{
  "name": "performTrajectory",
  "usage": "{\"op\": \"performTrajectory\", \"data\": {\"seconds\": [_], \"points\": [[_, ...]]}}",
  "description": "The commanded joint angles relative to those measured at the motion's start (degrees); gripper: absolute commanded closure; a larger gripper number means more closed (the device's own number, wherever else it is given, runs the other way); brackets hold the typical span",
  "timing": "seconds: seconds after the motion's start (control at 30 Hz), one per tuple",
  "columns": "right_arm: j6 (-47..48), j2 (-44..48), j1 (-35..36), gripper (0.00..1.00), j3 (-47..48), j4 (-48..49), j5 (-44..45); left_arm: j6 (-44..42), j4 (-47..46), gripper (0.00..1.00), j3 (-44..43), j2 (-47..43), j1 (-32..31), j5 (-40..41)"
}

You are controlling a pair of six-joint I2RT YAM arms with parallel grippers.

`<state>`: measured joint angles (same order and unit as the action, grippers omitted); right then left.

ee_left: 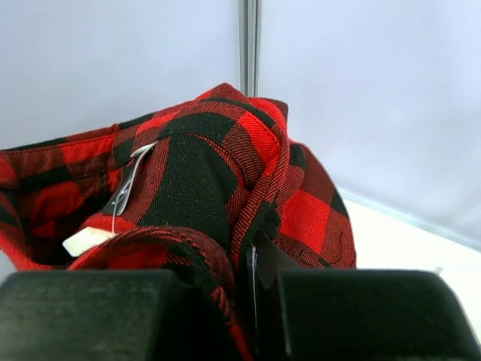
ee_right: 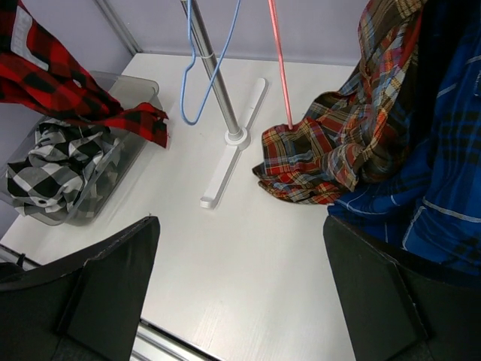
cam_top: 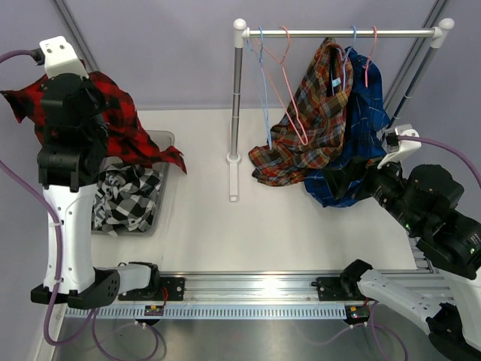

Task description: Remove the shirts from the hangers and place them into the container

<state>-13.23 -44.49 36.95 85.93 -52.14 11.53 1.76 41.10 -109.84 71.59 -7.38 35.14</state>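
Note:
My left gripper (ee_left: 252, 280) is shut on a fold of the red-and-black check shirt (ee_left: 188, 173). It holds the shirt up at the far left, where the shirt (cam_top: 124, 131) drapes over the back of the grey container (cam_top: 162, 197). A black-and-white check shirt (cam_top: 128, 197) lies in the container. The tartan shirt (cam_top: 312, 120) and the blue shirt (cam_top: 362, 143) hang on hangers from the rail, their hems on the table. A light blue hanger (cam_top: 264, 90) and a pink hanger (cam_top: 290, 83) hang bare. My right gripper (ee_right: 240, 278) is open and holds nothing, high beside the blue shirt (ee_right: 443, 173).
The silver rail (cam_top: 338, 33) stands on a post (cam_top: 236, 98) with a white foot (cam_top: 233, 184) at mid-table. Bare white tabletop (ee_right: 248, 226) lies between the container (ee_right: 143, 90) and the tartan shirt (ee_right: 331, 150). A metal track (cam_top: 248, 289) runs along the near edge.

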Motion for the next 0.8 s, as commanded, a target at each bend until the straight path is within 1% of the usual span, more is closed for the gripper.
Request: {"op": "performTrajectory", "data": {"seconds": [0.0,0.13,0.2,0.3,0.47,0.5,0.57,0.77], "points": [[0.8,-0.6,-0.3,0.01,-0.2,2.2,-2.9,-0.8,-6.7,1.0,-6.6,-3.9,0.4,3.2],[0.2,-1.1,-0.3,0.01,0.1,2.4,-5.3,-3.1,-16.2,1.0,-8.9,-7.0,0.4,6.7],[0.3,-1.7,-0.3,0.01,0.1,2.6,-5.6,-4.3,-16.8,1.0,-13.8,-6.5,0.4,6.8],[0.6,-2.4,-0.3,0.01,0.1,3.0,-6.0,-5.0,-16.8,1.0,-17.6,-5.6,0.3,6.5],[0.8,-2.7,-0.3,0.01,-0.5,3.5,-6.0,-5.4,-18.1,1.0,-13.7,-8.3,0.3,7.4],[0.8,-2.6,-0.3,0.0,-0.7,3.6,-6.1,-6.3,-19.0,1.0,-11.2,-8.7,0.4,7.7],[0.9,-2.5,-0.3,0.01,-1.0,4.0,-6.5,-7.0,-20.5,1.0,-8.9,-9.2,0.4,8.5],[1.2,-2.4,-0.4,0.01,-0.1,3.4,-6.7,-8.0,-20.4,1.0,-7.7,-5.9,0.4,7.5]]}}
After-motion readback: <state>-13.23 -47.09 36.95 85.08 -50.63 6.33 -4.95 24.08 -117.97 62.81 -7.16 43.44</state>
